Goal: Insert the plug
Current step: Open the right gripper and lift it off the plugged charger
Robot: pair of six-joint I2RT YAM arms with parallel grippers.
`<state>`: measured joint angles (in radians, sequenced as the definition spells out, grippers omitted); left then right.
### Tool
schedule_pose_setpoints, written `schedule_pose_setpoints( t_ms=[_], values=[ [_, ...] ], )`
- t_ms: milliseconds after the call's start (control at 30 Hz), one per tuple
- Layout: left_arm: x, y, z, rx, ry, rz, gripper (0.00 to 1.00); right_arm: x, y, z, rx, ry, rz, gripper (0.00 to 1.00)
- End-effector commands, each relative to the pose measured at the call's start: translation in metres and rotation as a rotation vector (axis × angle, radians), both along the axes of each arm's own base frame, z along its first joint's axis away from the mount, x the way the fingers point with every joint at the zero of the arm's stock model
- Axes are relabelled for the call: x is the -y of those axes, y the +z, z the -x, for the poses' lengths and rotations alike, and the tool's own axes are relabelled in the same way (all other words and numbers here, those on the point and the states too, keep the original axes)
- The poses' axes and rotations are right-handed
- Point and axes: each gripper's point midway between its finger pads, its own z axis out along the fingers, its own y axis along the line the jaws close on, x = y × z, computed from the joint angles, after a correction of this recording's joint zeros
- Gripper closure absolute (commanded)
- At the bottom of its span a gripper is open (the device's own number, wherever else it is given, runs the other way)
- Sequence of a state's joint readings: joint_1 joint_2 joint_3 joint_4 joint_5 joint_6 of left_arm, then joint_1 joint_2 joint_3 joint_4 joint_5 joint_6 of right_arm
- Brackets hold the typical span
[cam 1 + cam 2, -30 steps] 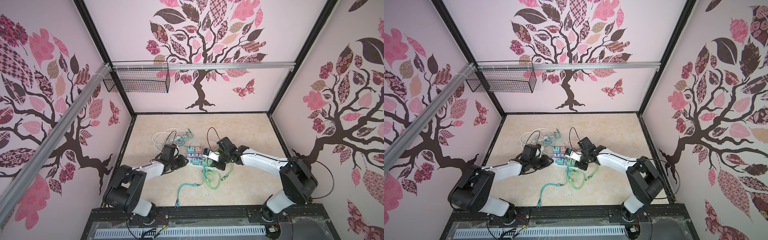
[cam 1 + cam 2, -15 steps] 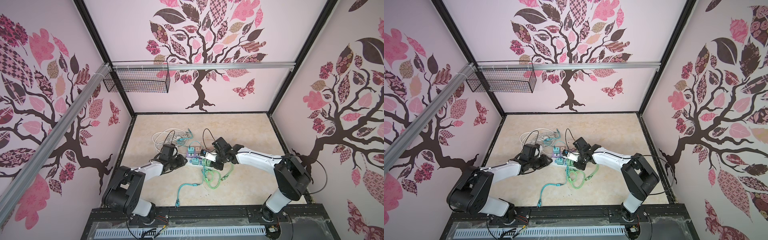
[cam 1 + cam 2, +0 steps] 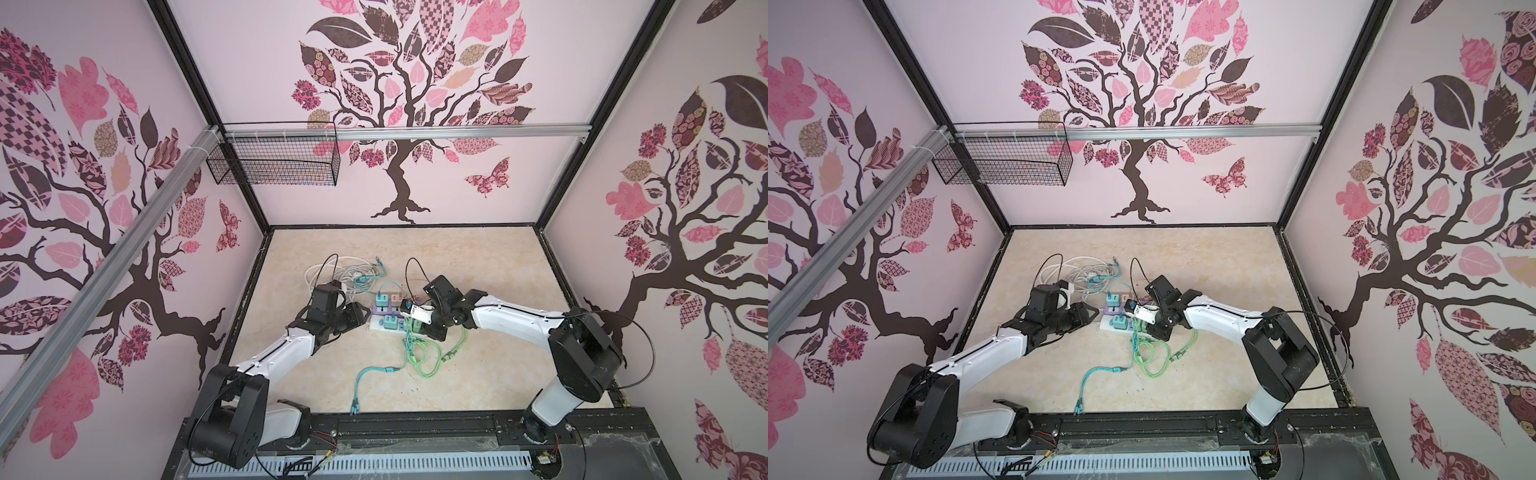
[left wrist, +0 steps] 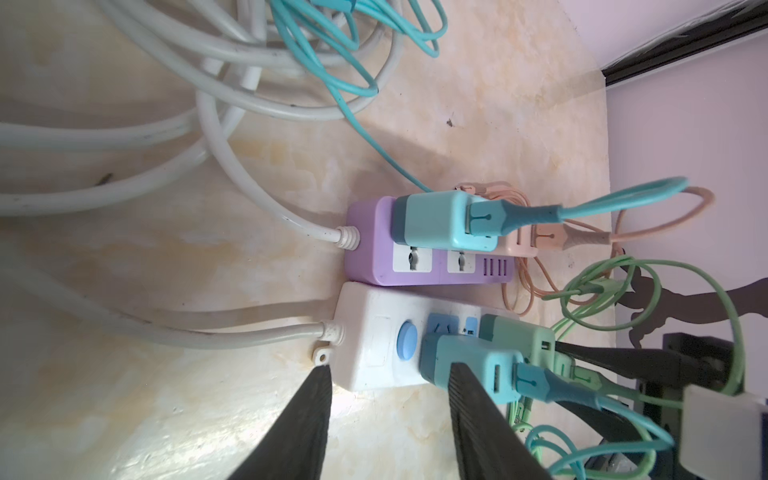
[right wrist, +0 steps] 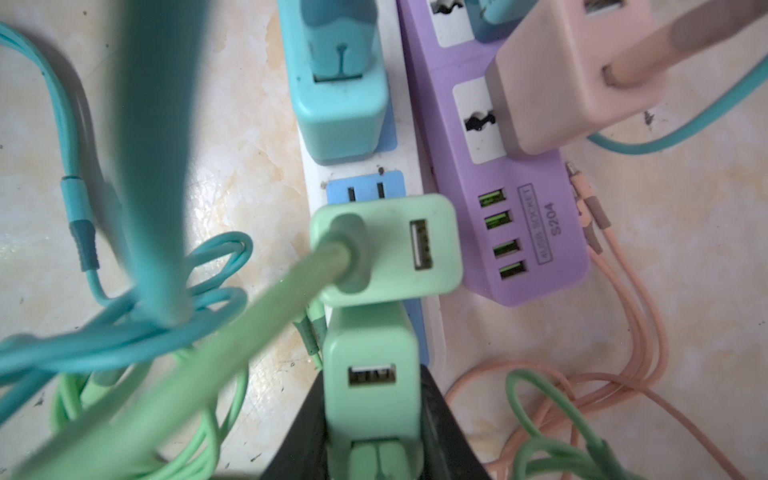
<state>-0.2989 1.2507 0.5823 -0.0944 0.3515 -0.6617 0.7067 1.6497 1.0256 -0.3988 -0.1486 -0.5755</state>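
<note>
**Right gripper** (image 5: 372, 376): black jaws clamped on either side of a mint-green square plastic USB charger plug (image 5: 370, 345). The plug is held at the far end of the white plastic power strip (image 4: 357, 332). Whether its prongs are seated cannot be told.

**Adjacent:** a second mint-green charger (image 5: 390, 232) touches the held one, and its thick green cable (image 5: 208, 353) crosses the wrist view.
- Risk, as judged: this crowding could tilt the held plug, so the prongs miss or jam.

**Beyond:**
- A free blue two-slot socket (image 5: 365, 191).
- A teal charger (image 5: 340, 112).
- A lilac power strip (image 5: 536, 266) lying alongside.

**Left gripper** (image 4: 388, 370): jaws apart at the white strip's switch end, gripping nothing.
- Risk, as judged: the unbraced strip may slide or lift under a push.
</note>
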Motion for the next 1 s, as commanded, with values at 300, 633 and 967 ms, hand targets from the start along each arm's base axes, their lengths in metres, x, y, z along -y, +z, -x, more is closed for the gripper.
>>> schedule_pose_setpoints(
  t_ms=[300, 633, 967],
  values=[
    [-0.028, 0.021, 0.005, 0.056, 0.055, -0.069, 0.42, 0.015, 0.015, 0.006, -0.025, -0.064, 0.022, 0.71],
    [-0.041, 0.045, -0.006, 0.1, 0.095, -0.042, 0.39, 0.016, 0.034, 0.007, -0.021, -0.089, 0.002, 0.48],
    [-0.076, 0.057, -0.021, 0.129, 0.185, -0.045, 0.31, 0.034, 0.047, 0.014, 0.001, -0.144, 0.029, 0.37]
  ],
)
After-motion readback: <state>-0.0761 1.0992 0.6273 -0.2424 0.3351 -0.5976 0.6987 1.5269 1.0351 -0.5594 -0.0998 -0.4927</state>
